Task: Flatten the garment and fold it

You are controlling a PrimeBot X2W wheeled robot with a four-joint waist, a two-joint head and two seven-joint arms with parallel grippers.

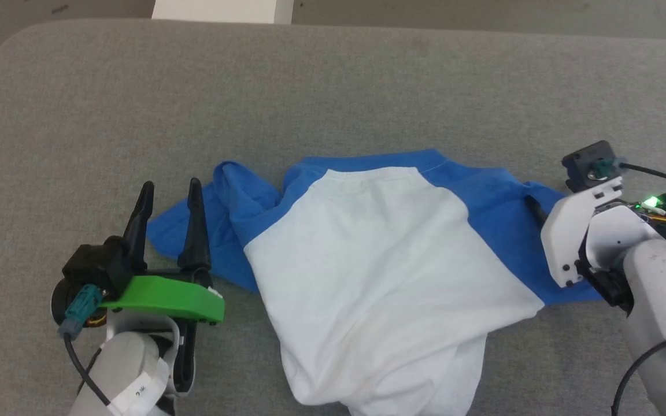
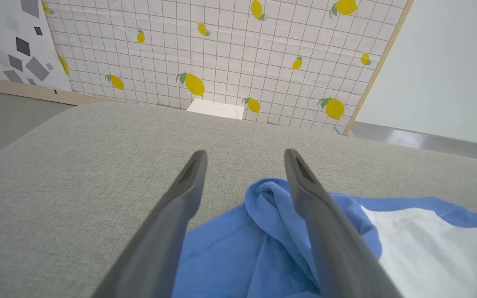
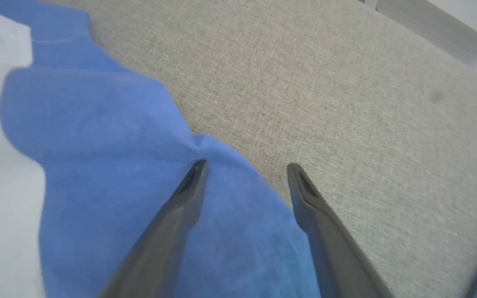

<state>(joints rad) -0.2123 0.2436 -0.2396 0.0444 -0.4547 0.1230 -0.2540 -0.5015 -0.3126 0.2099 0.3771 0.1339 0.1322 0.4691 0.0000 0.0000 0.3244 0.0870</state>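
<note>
A shirt [image 1: 379,260] lies rumpled on a grey fabric surface [image 1: 333,86]; a lemon-print grid wall [image 2: 222,54] stands behind. The left fingers [image 1: 195,225] and right fingers [image 3: 182,207] are spread wide, gripping nothing.

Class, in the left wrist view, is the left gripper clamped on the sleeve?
No, the left gripper stands open, its fingers apart, the blue sleeve unpinched.

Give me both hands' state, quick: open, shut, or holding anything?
Left hand: open, holding nothing, over the garment.
Right hand: open, holding nothing.
</note>
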